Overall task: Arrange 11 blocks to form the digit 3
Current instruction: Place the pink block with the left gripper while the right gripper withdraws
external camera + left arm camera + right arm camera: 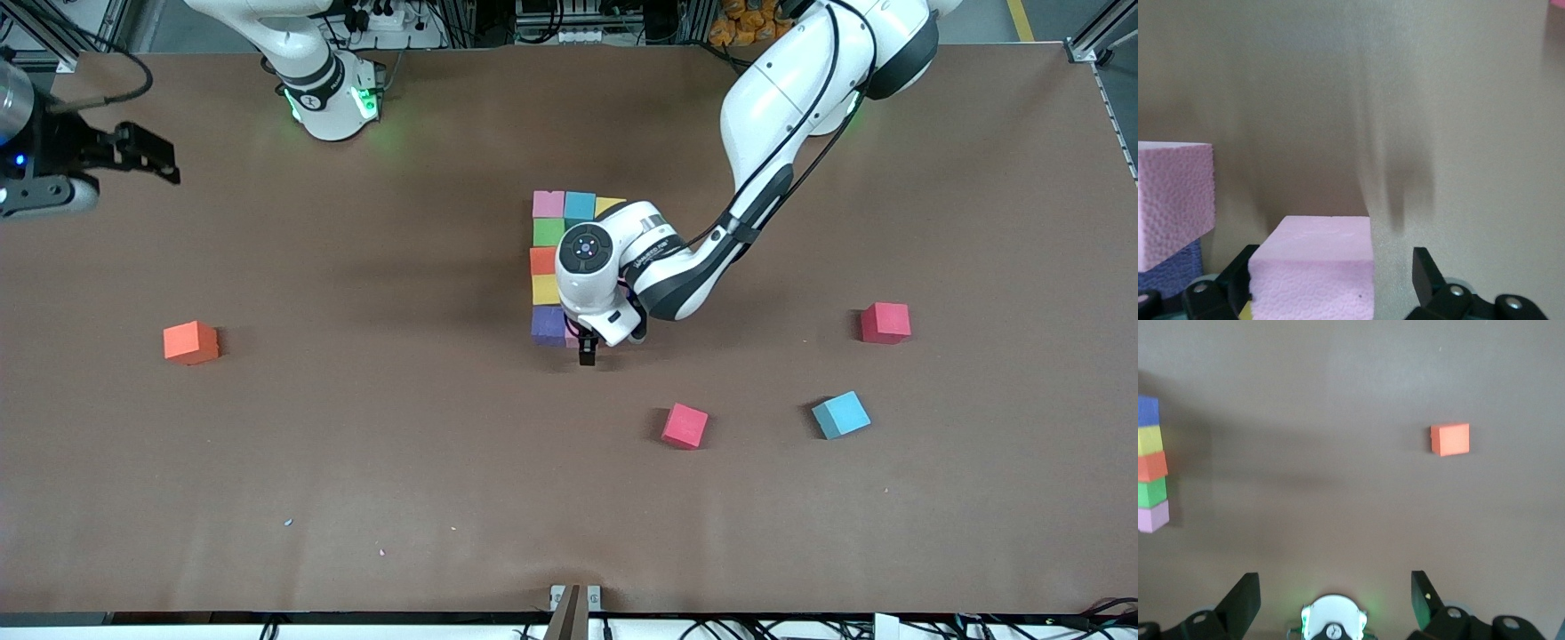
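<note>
Left arm reaches from its base down to cluster of blocks (548, 267) at worktop middle, wrist bent, claw pointing straight down. Left claw (588, 353) low at cluster's end nearer front camera, fingers (1426, 270) spread wide, pink block (1315, 267) between them, gap showing on one side. Right arm moves, raised at its own end of worktop; right claw (147, 156) wide open, well apart from cluster.

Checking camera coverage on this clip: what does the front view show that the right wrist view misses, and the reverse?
Front only: the left gripper, open by the purple block, two red blocks, and a loose blue block. Right wrist only: the open right gripper seen close up. Both: the lone orange block and the column of blocks.
</note>
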You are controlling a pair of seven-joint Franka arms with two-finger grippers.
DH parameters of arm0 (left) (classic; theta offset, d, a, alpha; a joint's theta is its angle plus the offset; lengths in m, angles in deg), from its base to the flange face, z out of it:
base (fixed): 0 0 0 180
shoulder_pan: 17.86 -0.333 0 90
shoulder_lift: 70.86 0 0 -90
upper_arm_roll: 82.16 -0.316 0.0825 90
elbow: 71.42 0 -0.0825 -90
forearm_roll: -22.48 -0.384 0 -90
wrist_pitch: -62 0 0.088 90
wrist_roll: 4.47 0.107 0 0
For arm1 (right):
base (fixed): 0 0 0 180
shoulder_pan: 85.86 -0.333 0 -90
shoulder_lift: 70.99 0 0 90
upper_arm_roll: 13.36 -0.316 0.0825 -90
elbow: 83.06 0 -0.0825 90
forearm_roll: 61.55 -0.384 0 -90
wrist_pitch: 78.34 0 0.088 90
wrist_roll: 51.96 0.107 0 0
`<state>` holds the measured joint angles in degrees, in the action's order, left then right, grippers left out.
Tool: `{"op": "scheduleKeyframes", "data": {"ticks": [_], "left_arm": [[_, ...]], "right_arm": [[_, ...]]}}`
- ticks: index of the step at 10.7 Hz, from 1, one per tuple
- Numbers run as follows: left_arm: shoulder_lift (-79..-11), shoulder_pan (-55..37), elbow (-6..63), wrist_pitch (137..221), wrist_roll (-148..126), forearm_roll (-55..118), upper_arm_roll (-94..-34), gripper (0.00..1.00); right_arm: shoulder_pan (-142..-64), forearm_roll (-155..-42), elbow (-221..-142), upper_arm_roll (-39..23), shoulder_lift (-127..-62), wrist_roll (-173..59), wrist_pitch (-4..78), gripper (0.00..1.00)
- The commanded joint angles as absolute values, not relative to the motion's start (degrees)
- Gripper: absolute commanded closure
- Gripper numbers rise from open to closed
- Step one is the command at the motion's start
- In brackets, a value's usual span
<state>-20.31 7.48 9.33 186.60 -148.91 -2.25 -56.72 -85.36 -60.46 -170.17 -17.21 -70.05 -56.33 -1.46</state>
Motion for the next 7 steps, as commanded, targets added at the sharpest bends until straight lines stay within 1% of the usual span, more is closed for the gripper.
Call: {"op": "scheduleKeyframes", "data": {"ticks": [1,5,7], "left_arm": [[-23.9,7.8,9.7,181.2,-149.3,0.4,-55.1,0.0],[-27.3,7.5,9.7,178.4,-148.3,1.7,-55.2,0.0],[-28.4,4.6,9.6,178.4,-144.6,1.3,-55.4,0.0]], "right_arm": [[-85.2,-59.9,-169.1,-17.8,-70.7,-53.7,1.0,0.0],[-84.9,-59.7,-168.1,-17.8,-69.9,-53.3,2.0,0.0],[-84.4,-60.1,-167.3,-17.0,-69.9,-53.3,2.3,0.0]]}}
